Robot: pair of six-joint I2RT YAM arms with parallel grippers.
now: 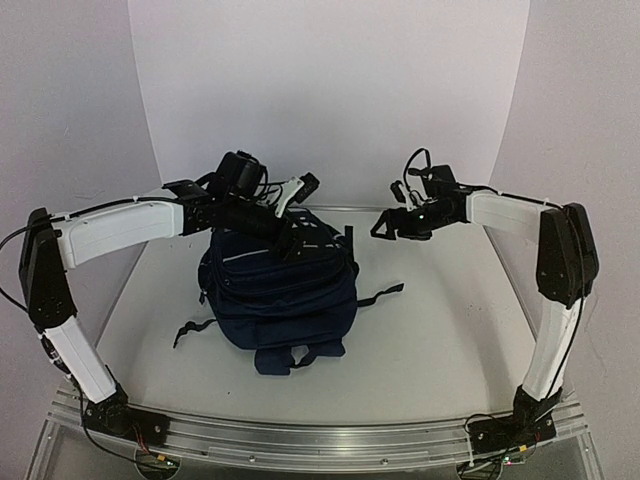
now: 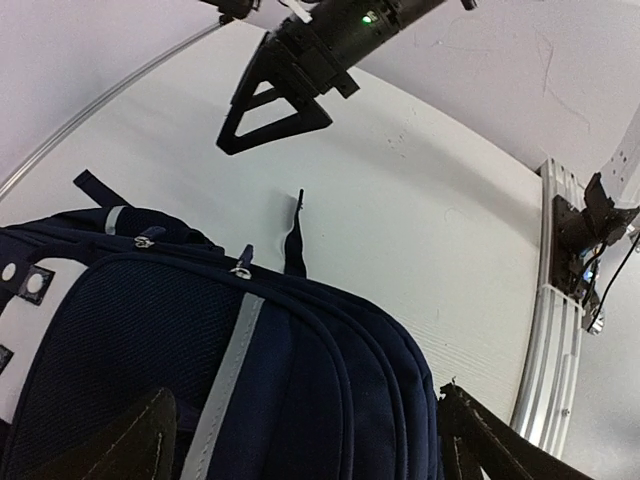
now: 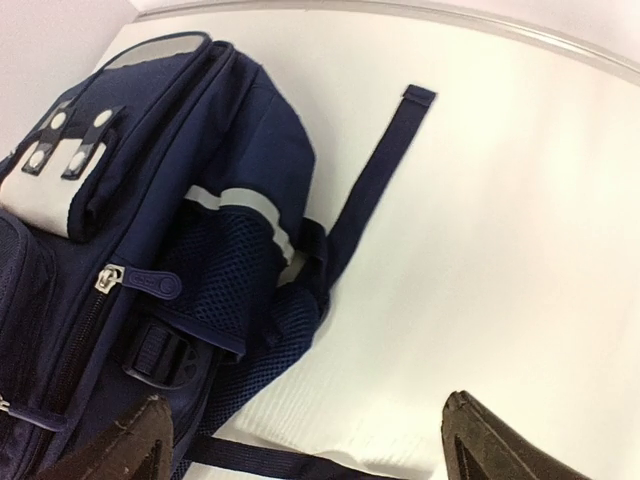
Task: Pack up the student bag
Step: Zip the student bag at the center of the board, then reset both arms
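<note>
The student bag [image 1: 280,295] is a navy-blue backpack lying in the middle of the white table, its dark straps trailing out to the sides. My left gripper [image 1: 290,232] hovers over the bag's far end. In the left wrist view my left gripper [image 2: 310,445] is open, its fingers [image 2: 140,440] spread wide above the bag's piped side [image 2: 330,380], with its grey stripe and closed zips. My right gripper [image 1: 380,227] is open in the air just right of the bag. In the right wrist view, my right gripper [image 3: 310,440] holds nothing, with the bag's mesh side pocket [image 3: 220,270] below it on the left.
A loose strap [image 3: 375,170] lies out across the table to the right of the bag, and another [image 1: 192,330] to the left. The right gripper [image 2: 285,95] shows above the table in the left wrist view. White walls close in the back and sides. An aluminium rail [image 1: 320,440] runs along the near edge.
</note>
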